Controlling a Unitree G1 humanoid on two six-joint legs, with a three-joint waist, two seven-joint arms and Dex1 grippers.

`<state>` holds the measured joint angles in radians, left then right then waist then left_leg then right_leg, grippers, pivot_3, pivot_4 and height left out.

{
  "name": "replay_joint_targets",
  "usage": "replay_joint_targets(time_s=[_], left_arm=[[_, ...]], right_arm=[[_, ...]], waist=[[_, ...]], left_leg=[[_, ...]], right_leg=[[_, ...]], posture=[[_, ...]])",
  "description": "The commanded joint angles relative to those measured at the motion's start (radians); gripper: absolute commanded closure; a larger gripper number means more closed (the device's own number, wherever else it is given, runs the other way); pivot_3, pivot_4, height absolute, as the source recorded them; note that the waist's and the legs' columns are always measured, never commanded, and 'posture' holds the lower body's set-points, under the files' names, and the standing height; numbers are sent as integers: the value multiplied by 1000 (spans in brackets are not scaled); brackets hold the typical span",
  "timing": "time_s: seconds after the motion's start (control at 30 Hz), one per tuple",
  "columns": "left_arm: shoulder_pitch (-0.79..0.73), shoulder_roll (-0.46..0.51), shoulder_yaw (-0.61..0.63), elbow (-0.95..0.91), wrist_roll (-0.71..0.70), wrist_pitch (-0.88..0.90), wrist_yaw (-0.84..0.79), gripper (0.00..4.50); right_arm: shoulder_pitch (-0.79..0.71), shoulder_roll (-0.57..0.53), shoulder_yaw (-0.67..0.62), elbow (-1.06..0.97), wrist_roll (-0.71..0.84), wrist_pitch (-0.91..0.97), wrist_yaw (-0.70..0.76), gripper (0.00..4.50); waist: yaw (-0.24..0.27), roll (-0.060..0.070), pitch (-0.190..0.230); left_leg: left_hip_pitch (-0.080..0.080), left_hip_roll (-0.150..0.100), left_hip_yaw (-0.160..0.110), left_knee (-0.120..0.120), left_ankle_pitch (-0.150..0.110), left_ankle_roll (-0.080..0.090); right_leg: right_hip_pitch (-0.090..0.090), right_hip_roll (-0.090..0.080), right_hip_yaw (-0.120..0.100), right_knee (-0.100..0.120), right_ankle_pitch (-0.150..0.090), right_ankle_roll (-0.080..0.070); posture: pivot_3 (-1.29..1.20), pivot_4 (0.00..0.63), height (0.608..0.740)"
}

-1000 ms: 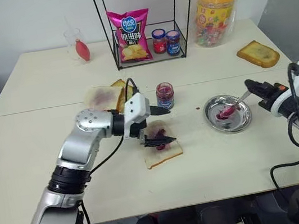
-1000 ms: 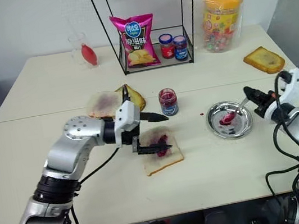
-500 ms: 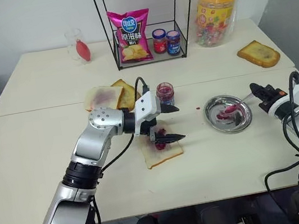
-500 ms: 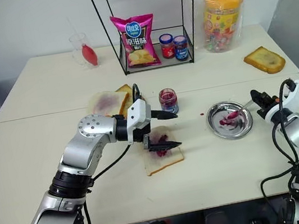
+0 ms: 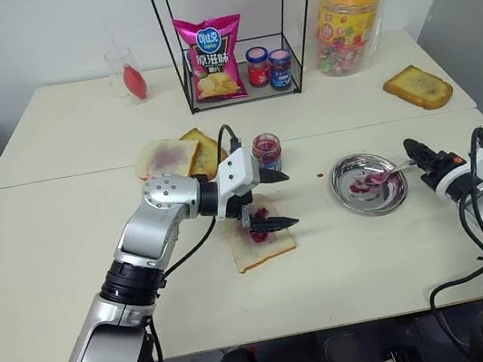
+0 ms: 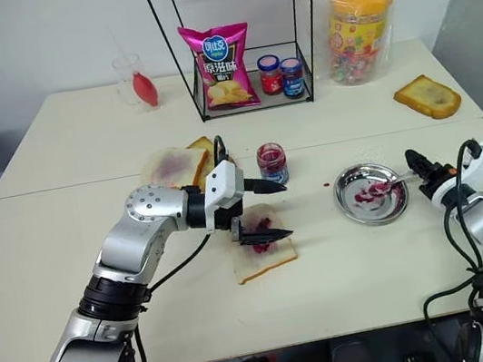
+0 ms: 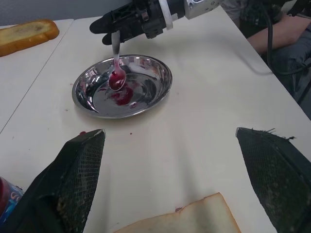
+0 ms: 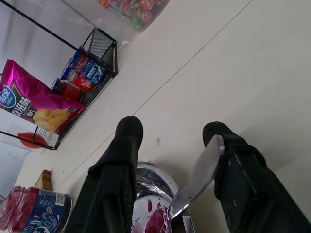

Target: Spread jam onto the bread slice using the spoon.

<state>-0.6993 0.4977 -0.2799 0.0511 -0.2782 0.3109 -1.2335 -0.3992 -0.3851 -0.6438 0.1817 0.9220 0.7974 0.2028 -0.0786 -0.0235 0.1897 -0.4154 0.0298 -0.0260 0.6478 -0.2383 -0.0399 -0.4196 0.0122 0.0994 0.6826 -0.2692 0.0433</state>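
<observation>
Spoon (image 7: 115,65): slim silver metal, red-smeared bowl in round shiny steel dish (image 7: 155,92).
Right tool (image 8: 175,133): fingers parted, handle against one.
Left tool (image 5: 274,201): wide open, empty, above squarish pale bread slice (image 5: 264,245).

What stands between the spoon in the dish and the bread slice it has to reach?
Only the left gripper, hovering open over the bread slice. The table between it and the spoon in the dish is bare.

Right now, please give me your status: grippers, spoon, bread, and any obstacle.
Left gripper open, above bread slice. Right gripper open, spoon handle leaning on one finger, bowl in metal dish. Jam jar stands beside left gripper.
</observation>
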Motion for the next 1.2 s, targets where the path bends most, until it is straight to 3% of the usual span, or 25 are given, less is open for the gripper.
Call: replay_joint_targets(time_s=[0.03, 0.1, 0.13, 0.27, 0.57, 0.83, 0.97, 1.1, 1.2], left_arm=[[-10, 7, 13, -31, -3, 1, -2, 0], [-10, 8, 14, -32, -3, 2, -1, 0], [-9, 8, 15, -32, -2, 2, 0, 0], [-7, 10, 18, -37, -3, 7, 4, 0], [-14, 25, 50, -29, -5, 1, 25, 0], [-6, 186, 210, -76, -81, 146, 28, 0], [70, 319, 334, -118, -146, 301, 43, 0], [196, 435, 425, -150, -160, 335, 43, 0], [272, 480, 473, -166, -181, 347, 35, 0]], right_arm=[[-1, -21, -5, -10, 3, -18, 22, 1478], [-1, -25, 1, -4, -3, -18, 27, 913], [1, -28, 5, -3, -7, -18, 32, 913], [6, -39, 20, 9, -21, -21, 46, 54], [37, -93, -5, -2, -47, -28, 39, 54], [61, -317, 20, -176, -43, 54, 102, 54], [91, -487, 122, -378, 4, 145, 301, 54], [295, -693, 223, -591, -42, 118, 603, 54], [406, -773, 244, -638, -109, 52, 726, 54]], waist=[[0, 0, 0], [0, 0, 0], [0, 0, 0], [0, 0, 0], [1, 0, 0], [-5, 2, -1], [-9, 4, -1], [-2, 2, -2], [15, 2, -2]], left_leg=[[0, 0, 0, 0, 0, 0], [0, 0, 0, 0, 0, 0], [0, 0, 0, 0, 0, 0], [0, 0, 0, 0, 0, 0], [0, 0, 0, 0, 0, 0], [0, 0, 0, 0, 0, 0], [1, 1, 1, -1, 0, 0], [2, 2, -3, -1, 0, 0], [1, 2, -3, -1, 0, 0]], right_leg=[[0, 0, 0, 0, 0, 0], [0, 0, 0, 0, 0, 0], [0, 0, 0, 0, 0, 0], [0, 0, 0, 0, 0, 0], [0, 0, 0, 0, 0, 0], [0, 0, 0, 0, 0, 0], [0, 1, 1, 1, 0, 0], [1, 2, -3, 0, -3, 4], [2, 1, -4, -2, -3, 5]], posture=[[0, 150, 740], [0, 150, 740], [0, 150, 740], [0, 150, 740], [0, 150, 740], [0, 150, 740], [0, 150, 740], [0, 150, 740], [0, 150, 740]])
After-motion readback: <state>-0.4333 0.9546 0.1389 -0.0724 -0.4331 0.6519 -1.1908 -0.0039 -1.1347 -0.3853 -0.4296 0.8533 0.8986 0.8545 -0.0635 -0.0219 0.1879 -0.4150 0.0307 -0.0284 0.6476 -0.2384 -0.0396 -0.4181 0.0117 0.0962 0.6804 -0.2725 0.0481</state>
